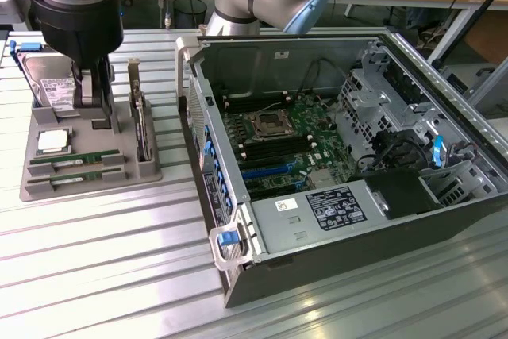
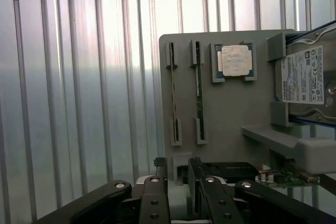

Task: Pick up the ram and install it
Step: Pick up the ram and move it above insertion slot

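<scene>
Two ram sticks lie on edge in the slots of a grey holder tray. One ram stick lies beside the other. My gripper hangs open above the tray. It is over the part near the upright card and holds nothing. The sticks lie a short way beyond the dark fingertips. The open computer case lies at the exterior view's right, with its motherboard and memory slots exposed.
The tray also carries a silver processor chip, a hard drive and an upright card with a metal bracket. All stands on a ribbed metal table. Cables and drive cages fill the case's right side.
</scene>
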`<move>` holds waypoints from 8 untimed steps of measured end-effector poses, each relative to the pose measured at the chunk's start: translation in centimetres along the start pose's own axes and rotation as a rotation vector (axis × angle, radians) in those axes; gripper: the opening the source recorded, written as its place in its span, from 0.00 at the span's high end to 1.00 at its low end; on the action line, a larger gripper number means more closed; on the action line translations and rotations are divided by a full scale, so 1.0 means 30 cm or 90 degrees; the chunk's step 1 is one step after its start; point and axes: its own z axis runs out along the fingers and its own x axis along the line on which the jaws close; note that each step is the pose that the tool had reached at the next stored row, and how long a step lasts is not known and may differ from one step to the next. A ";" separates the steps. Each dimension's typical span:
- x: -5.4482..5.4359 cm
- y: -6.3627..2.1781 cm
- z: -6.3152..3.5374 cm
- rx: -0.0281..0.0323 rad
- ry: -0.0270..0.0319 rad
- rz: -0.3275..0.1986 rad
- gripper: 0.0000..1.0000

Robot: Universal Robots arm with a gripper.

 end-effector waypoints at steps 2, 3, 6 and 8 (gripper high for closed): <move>0.001 0.003 0.004 0.0001 -0.0001 0.000 0.70; 0.003 0.007 0.007 0.0000 0.0000 0.000 0.70; 0.005 0.018 0.012 0.0000 0.0000 -0.001 0.70; 0.006 0.031 0.014 0.0000 0.0000 -0.002 0.70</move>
